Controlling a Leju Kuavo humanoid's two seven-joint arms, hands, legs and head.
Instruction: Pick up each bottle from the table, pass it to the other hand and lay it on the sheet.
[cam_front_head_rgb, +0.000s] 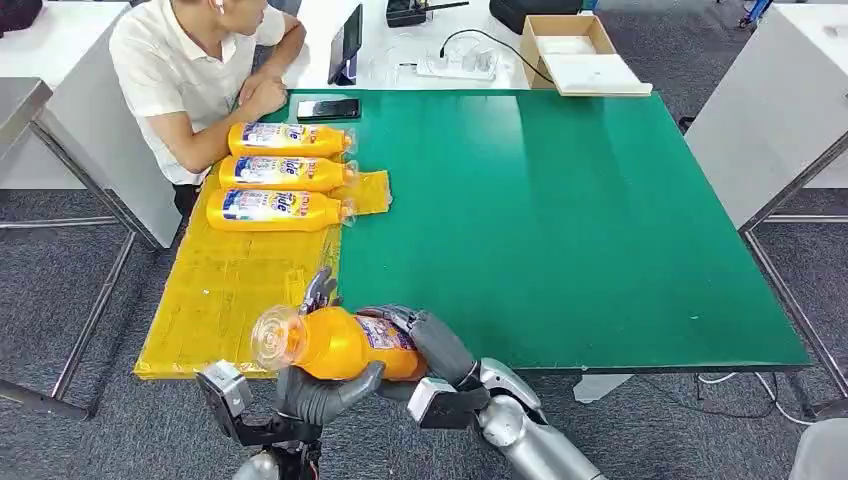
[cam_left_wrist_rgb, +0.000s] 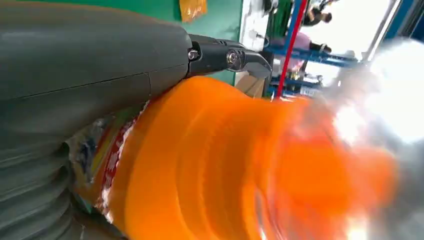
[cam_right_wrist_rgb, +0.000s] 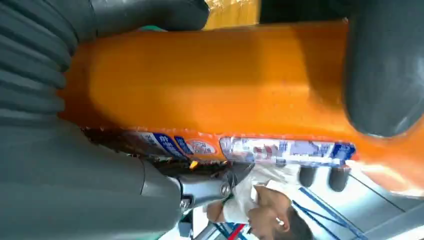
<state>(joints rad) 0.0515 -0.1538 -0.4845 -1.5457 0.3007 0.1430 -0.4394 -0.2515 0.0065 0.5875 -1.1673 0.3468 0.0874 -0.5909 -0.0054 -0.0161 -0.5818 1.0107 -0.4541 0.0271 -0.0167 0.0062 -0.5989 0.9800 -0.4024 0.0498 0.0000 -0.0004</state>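
Beside 3 laid bottles (cam_front_head_rgb: 280, 175), orange bottle (cam_front_head_rgb: 340, 343) in both robot hands' grip: left (cam_front_head_rgb: 320, 392), right (cam_front_head_rgb: 430, 343).

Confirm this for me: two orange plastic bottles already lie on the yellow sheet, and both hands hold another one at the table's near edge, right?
Not quite: the head view shows three orange plastic bottles on the yellow sheet, not two. The rest stands: the left hand and right hand both hold the fourth orange bottle at the near edge.

three bottles (cam_front_head_rgb: 285, 172) on sheet (cam_front_head_rgb: 225, 300), sheet on table's (cam_front_head_rgb: 560, 220) left part
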